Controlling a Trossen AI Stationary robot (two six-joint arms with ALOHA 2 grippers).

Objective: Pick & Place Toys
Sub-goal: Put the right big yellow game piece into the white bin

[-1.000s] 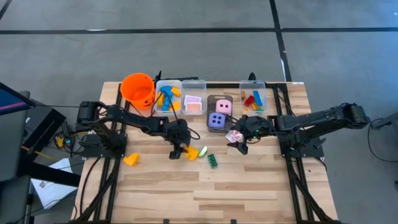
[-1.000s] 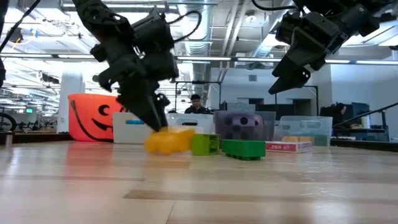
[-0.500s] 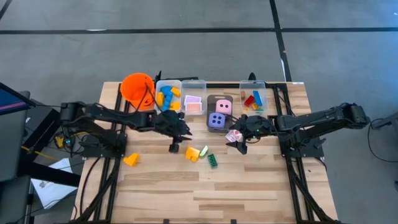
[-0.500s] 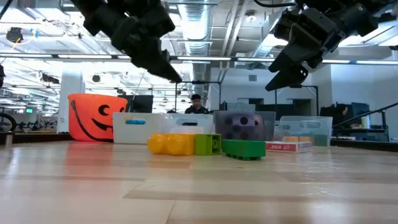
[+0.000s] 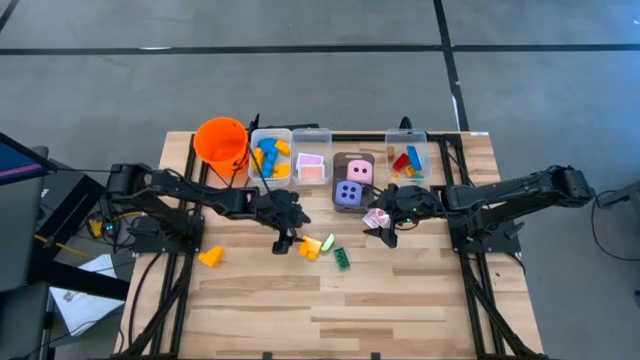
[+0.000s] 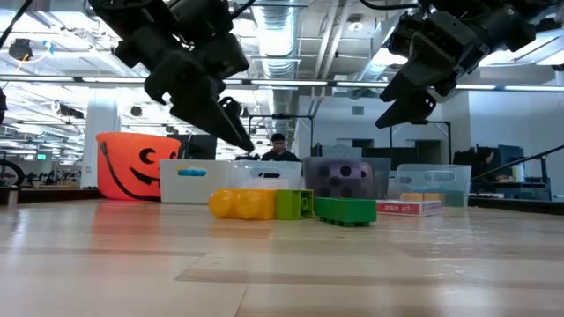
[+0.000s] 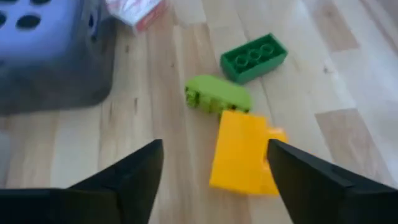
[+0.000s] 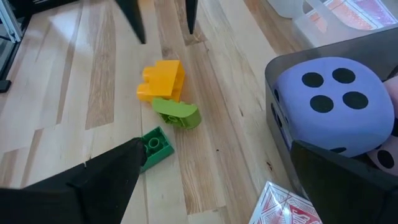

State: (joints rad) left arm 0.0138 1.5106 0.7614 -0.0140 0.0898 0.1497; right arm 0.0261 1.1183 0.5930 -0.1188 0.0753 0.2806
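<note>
A yellow block [image 5: 309, 247], a light green block [image 5: 327, 242] and a dark green block [image 5: 342, 258] lie on the table's middle; they also show in the left wrist view [image 7: 239, 158]. My left gripper [image 5: 283, 240] hangs open and empty above the table, just left of the yellow block, raised in the low view [image 6: 233, 132]. My right gripper [image 5: 385, 235] is open and empty, raised [image 6: 401, 110] over a pink-and-white card [image 5: 376, 218] that lies flat on the table. Another yellow-orange block [image 5: 210, 257] lies at the left.
Along the far edge stand an orange bucket [image 5: 222, 143], clear bins with blocks [image 5: 270, 155], cards [image 5: 311, 158] and more blocks [image 5: 407, 155], and a dark bin [image 5: 370, 160] holding the purple die [image 5: 347, 194] and pink die [image 5: 360, 172]. The near half of the table is bare wood.
My left gripper has lifted off the yellow block, gone up and toward the far left, then come back down part of the way beside it. The yellow block, tipped under the fingers a second ago, now lies flat against the light green block. My right gripper has kept still.
</note>
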